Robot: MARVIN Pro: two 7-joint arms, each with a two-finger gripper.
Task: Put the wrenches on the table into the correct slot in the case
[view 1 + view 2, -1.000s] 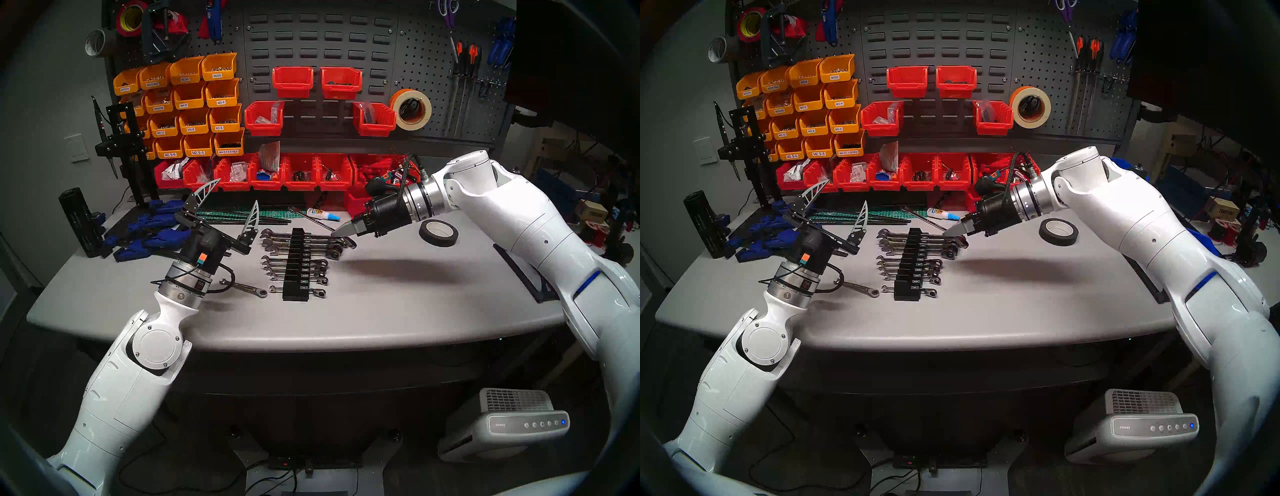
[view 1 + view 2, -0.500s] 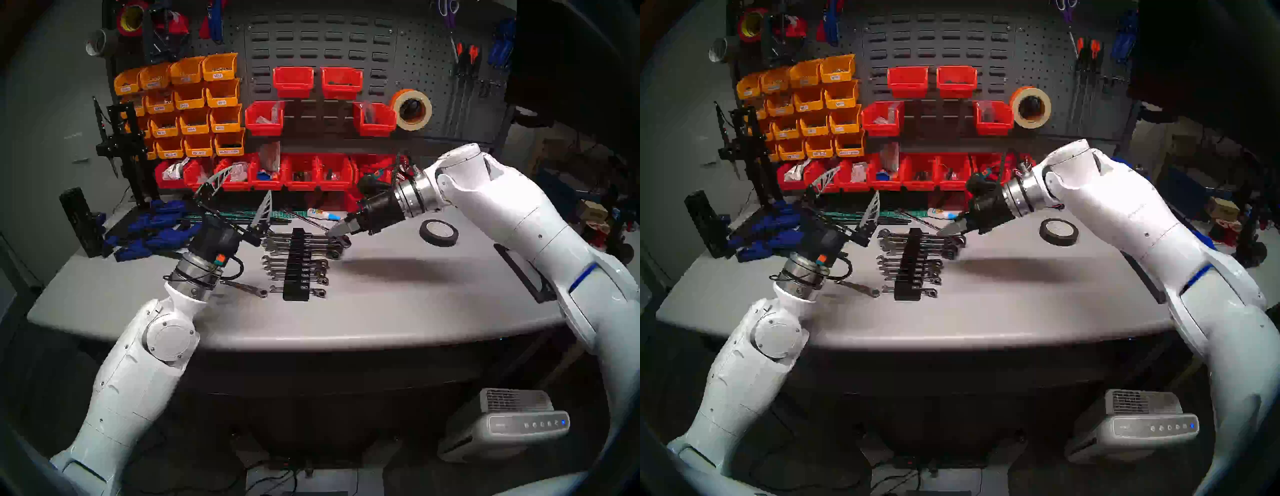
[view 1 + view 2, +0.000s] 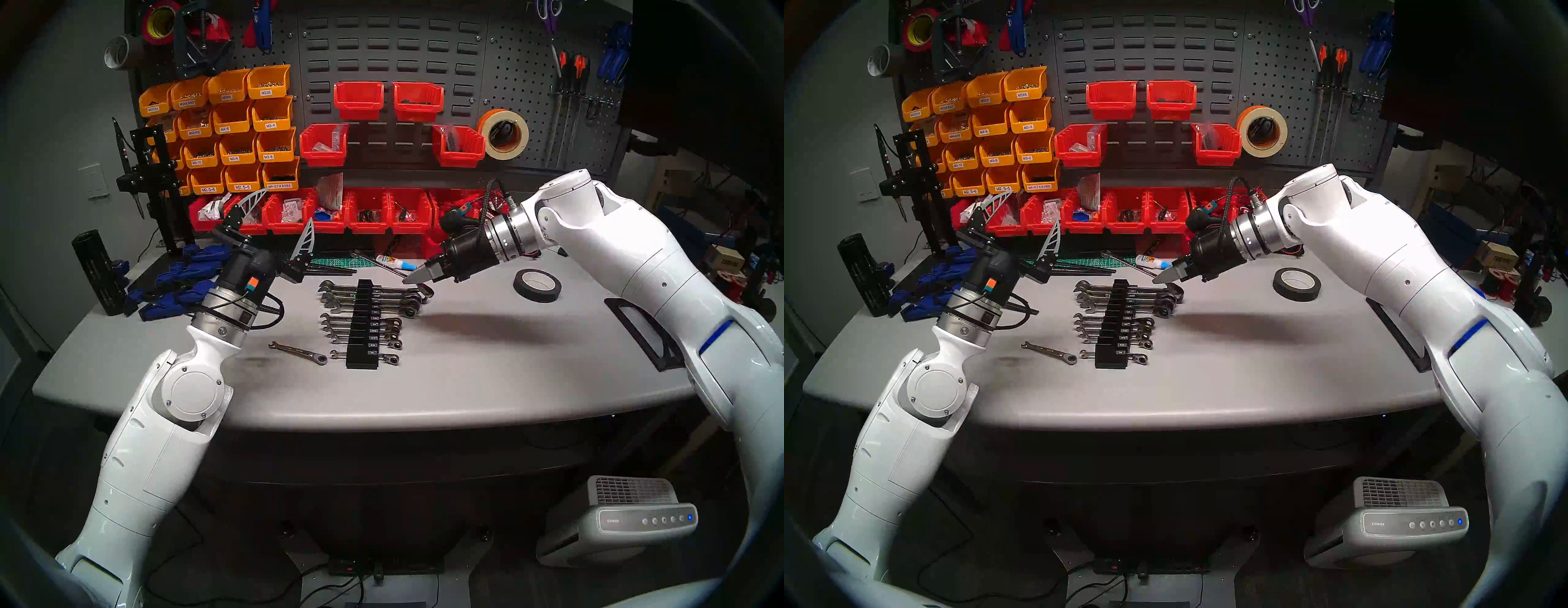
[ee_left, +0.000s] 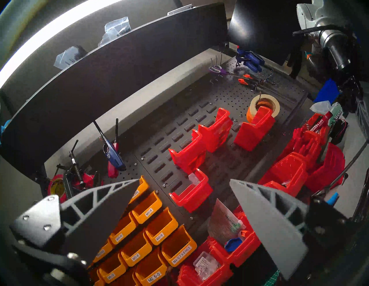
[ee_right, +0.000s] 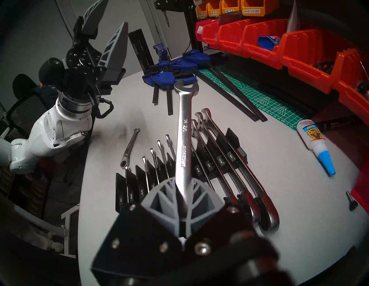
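On the grey bench, the long wrench is being held tight by the right fingers, poised over the black case. The shorter wrench is being left flat below the left fingers, which are being held wide apart.

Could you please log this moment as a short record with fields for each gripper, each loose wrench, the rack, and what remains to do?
right gripper: shut on the long wrench, marked 1/2, held above the rack
left gripper: open, empty, raised over the table's left rear
short wrench: flat on the table, just left of the rack's near end
rack: black, on the table; most slots filled, a gap mid-row
remaining: both wrenches not yet slotted
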